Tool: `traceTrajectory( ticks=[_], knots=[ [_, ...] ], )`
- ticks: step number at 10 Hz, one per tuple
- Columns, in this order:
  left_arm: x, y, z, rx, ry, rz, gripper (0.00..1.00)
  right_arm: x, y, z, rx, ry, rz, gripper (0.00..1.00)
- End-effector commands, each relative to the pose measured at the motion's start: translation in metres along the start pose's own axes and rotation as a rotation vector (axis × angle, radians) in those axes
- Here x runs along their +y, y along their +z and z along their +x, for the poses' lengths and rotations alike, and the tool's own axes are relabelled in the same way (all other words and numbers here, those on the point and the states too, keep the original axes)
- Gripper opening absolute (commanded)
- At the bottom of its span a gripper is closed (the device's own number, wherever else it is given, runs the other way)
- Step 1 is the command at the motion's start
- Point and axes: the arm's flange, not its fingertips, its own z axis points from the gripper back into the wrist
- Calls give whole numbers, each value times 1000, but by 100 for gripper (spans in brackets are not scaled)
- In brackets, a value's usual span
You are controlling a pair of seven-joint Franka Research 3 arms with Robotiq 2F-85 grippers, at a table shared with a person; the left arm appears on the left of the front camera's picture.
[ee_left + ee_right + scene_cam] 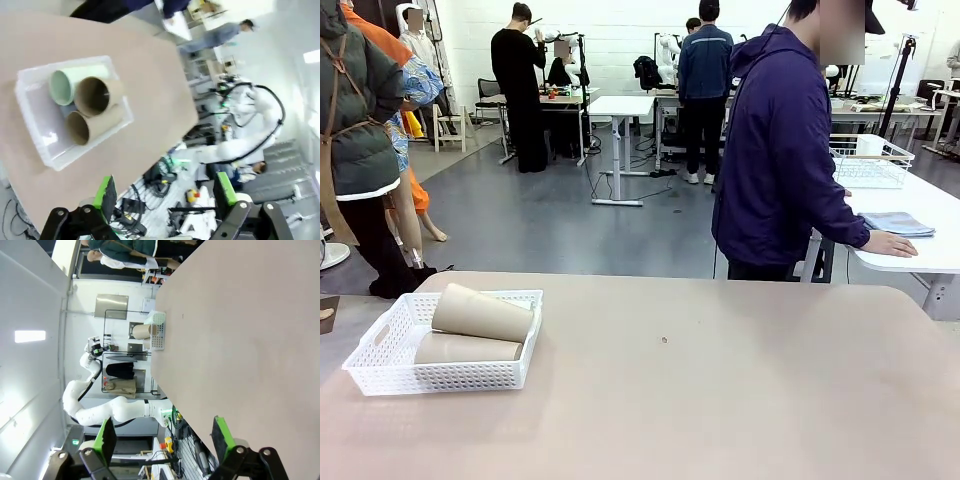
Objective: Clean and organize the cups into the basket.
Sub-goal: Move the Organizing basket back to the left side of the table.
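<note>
At the lower left of the front view, three cups lie stacked inside the white basket on the surface, apparently already tidied, while both end effectors hang spread and empty.

Count: 3 cups total, all lying on their sides in 1 basket. 2 tan cups stacked at the 3 o'clock side of the basket in the left wrist view, 1 mint green cup at 12 o'clock of them. Front view shows only the 2 tan ones. 1 basket on 1 tabletop, at its 9 o'clock end. 1 person at the far edge, 1 o'clock.
</note>
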Motion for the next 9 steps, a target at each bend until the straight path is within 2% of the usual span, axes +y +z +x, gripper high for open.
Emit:
traceTrajectory(
  ticks=[1, 3, 8, 9],
  knots=[
    [45, 33, 23, 60, 56, -101, 100, 0, -2, 0, -1, -10, -12, 100],
    [64, 46, 16, 26, 72, -137, 100, 0, -2, 0, -1, -10, -12, 100],
    [60, 49, 6, 12, 63, -132, 100, 0, -2, 0, -1, -10, -12, 100],
    [69, 41, 5, 16, 76, -136, 100, 0, -2, 0, -1, -10, -12, 100]
  ],
)
